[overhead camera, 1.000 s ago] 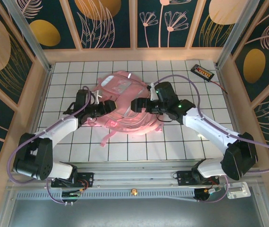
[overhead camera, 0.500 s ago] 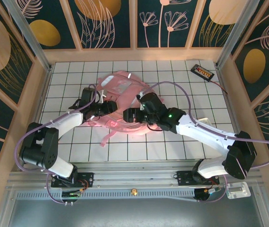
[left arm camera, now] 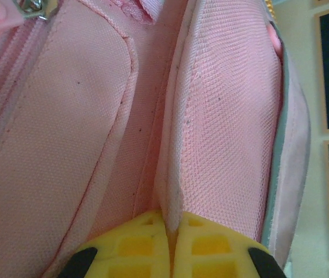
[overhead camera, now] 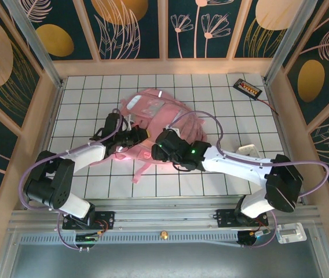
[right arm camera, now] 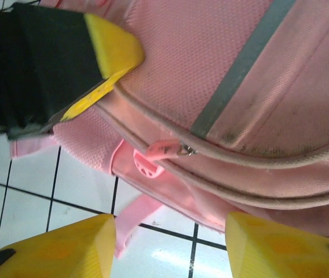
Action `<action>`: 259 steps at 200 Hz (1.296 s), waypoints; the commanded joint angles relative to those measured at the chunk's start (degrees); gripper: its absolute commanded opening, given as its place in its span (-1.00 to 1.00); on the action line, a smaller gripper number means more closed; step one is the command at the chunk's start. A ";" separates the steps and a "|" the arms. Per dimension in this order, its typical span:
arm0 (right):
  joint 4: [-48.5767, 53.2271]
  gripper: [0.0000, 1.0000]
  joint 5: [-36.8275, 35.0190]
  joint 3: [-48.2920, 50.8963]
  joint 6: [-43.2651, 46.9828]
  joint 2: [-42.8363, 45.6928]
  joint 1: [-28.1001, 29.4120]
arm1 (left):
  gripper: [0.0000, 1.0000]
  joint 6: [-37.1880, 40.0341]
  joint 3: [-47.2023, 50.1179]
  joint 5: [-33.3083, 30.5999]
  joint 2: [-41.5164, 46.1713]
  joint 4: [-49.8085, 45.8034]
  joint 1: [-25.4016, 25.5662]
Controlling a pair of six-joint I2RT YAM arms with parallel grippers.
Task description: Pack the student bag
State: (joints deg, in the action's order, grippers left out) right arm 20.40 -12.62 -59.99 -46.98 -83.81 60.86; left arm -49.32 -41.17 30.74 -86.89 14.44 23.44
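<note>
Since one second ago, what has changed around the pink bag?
The left gripper shut its jaws on a fold of the student bag. The right gripper swung left to the bag's near edge, jaws narrowing but open. The black device stayed put.

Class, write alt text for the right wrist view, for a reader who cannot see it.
A pink bag with a grey strip lies across the top, its zip pull near the middle. The left gripper pinches the bag's edge at upper left. The right gripper hangs open below, over the white tiled table.
</note>
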 commanded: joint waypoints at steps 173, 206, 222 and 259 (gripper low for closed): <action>-8.93 -0.22 1.46 -4.38 -7.83 -12.51 -3.03 | -1.00 -10.29 5.22 6.40 5.94 14.31 1.63; -8.99 -0.22 1.70 -6.39 -7.31 -13.98 -3.02 | -1.00 -10.42 5.48 6.57 6.20 14.52 1.67; -8.81 -0.22 1.42 -7.29 -7.15 -14.76 -3.03 | -1.00 -10.60 5.65 6.68 6.33 14.61 1.70; -9.40 -0.39 -0.52 -7.55 -7.33 -14.90 -3.03 | -1.00 -10.66 5.74 6.79 7.06 14.22 1.70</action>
State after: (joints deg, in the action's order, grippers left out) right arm 17.08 -10.72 -64.95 -54.39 -97.21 58.33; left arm -58.83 -35.31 29.74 -83.29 22.96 23.90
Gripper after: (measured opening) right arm 0.330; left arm 0.045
